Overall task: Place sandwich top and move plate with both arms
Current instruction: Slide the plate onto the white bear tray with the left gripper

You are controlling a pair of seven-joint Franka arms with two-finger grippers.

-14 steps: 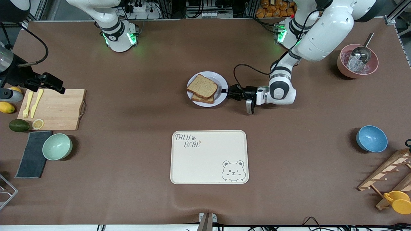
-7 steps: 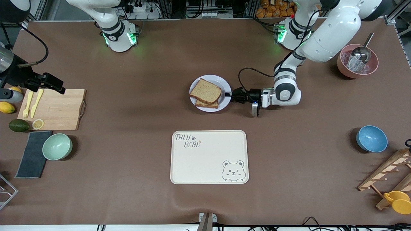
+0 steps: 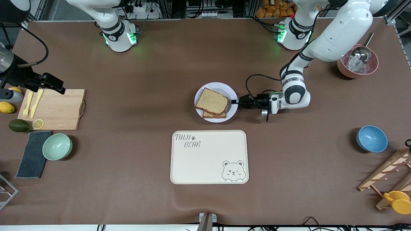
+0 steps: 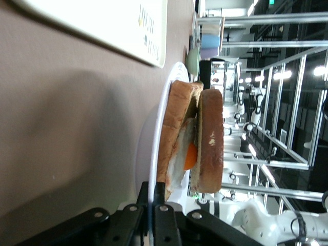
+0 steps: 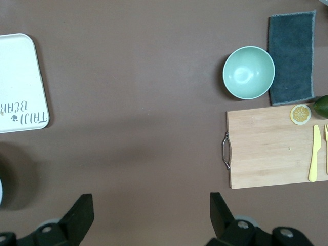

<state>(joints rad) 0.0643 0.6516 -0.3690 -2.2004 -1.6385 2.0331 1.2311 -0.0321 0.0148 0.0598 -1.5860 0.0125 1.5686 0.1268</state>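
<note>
Brown table cover [image 3: 135, 96]: it is the largest thing, with wide bare room around the middle and toward the front camera.
Left arm [image 3: 337, 35]: it reaches low from its base toward the middle of the table.
Right arm [image 3: 106, 19]: it waits, raised, over the end with the wooden board [image 3: 54, 109].
Tray [image 3: 209, 157]: cream, with bear print, flat and bare; it lies nearer to the front camera than the plate, apart from it.
Plate [image 3: 232, 106]: small, pale and round, in the middle of the table; I judge it stiff, light and smooth, so a thin rim can slip.
Sandwich top [image 3: 212, 101]: it lies already on the egg slice [image 4: 177, 154], a little askew; soft and light, it may slide if the plate tilts.
Left gripper [image 3: 236, 101]: it is closed narrow on the plate rim at the left arm's side.
Right gripper [image 5: 148, 215]: its fingers stand wide, holding nothing.
Where to hold: the rim, I think; a second grip at the free rim would keep the plate level.
</note>
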